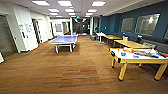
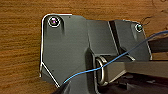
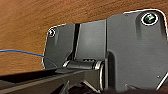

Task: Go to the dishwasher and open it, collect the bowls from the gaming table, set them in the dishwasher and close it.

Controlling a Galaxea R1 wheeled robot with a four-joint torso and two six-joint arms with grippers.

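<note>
The gaming table (image 1: 130, 60), with a white top and yellow rim and legs, stands at the right of the head view, a few metres ahead. On its top lies a bright blue bowl (image 1: 123, 54) near the left end. A second small blue round shape (image 1: 136, 56) lies beside it, among orange and dark items. The dishwasher is out of view. Both wrist views look down on wood-grain floor past the robot's dark plate.
A blue ping-pong table (image 1: 63, 39) stands mid-hall ahead on the left. Yellow-topped tables (image 1: 131, 44) line the teal right wall, with a white table (image 1: 100, 34) and a bin (image 1: 93, 37) farther back. White walls and doors (image 1: 25, 27) run along the left.
</note>
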